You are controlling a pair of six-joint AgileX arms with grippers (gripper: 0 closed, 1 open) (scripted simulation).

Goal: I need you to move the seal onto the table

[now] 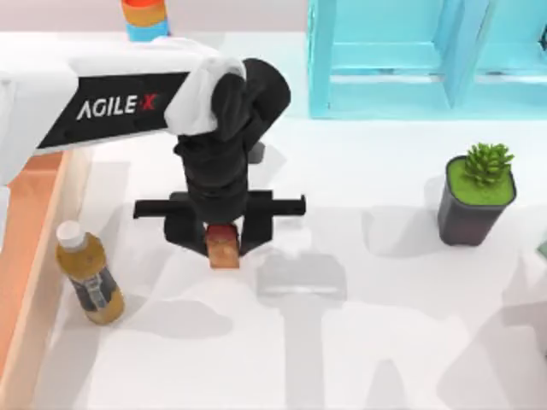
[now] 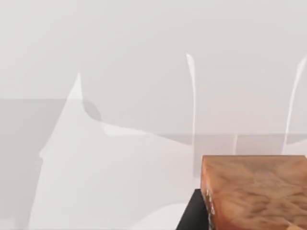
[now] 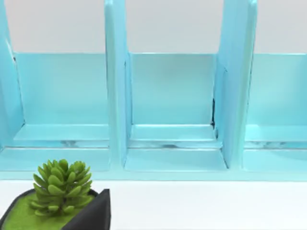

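Note:
The seal (image 1: 225,248) is a small orange-brown block with a dark red top, held between the black fingers of my left gripper (image 1: 224,242) over the white table (image 1: 359,342), left of centre. In the left wrist view its wood-grained body (image 2: 254,191) sits close up with a dark finger (image 2: 192,213) beside it and white table beyond. Whether the seal touches the table I cannot tell; its shadow lies just to the right. My right arm is parked out of the top view.
An amber bottle (image 1: 88,275) with a white cap stands at the left beside the wooden tray (image 1: 26,256). A striped can (image 1: 145,19) is at the back left. The light-blue shelf unit (image 1: 427,60) fills the back right; a potted succulent (image 1: 477,193) stands at the right.

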